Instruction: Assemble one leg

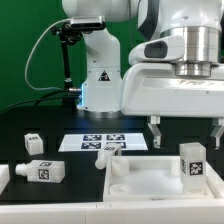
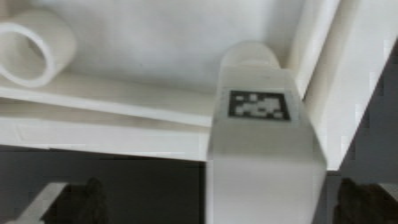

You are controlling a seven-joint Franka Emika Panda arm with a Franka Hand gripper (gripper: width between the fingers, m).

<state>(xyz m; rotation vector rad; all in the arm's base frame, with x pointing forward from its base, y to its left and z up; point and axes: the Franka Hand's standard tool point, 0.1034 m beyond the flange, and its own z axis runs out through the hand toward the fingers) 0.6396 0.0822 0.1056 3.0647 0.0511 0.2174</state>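
Observation:
A white leg (image 1: 192, 162) with a black-and-white tag stands upright on the white tabletop (image 1: 140, 185) near its corner at the exterior view's right. My gripper (image 1: 187, 138) is open just above it, one finger on each side of the leg's top, not touching. In the wrist view the leg (image 2: 260, 130) runs between the two dark fingers (image 2: 64, 203), with clear gaps on both sides of my gripper (image 2: 214, 208). The tabletop (image 2: 125, 115) lies beyond, with a round raised socket (image 2: 32, 55).
Three more tagged legs lie on the black table: one (image 1: 33, 143) at the exterior view's left, one (image 1: 42, 170) nearer the front, one (image 1: 104, 155) by the tabletop's far corner. The marker board (image 1: 100, 139) lies in the middle. The robot base (image 1: 98, 80) stands behind.

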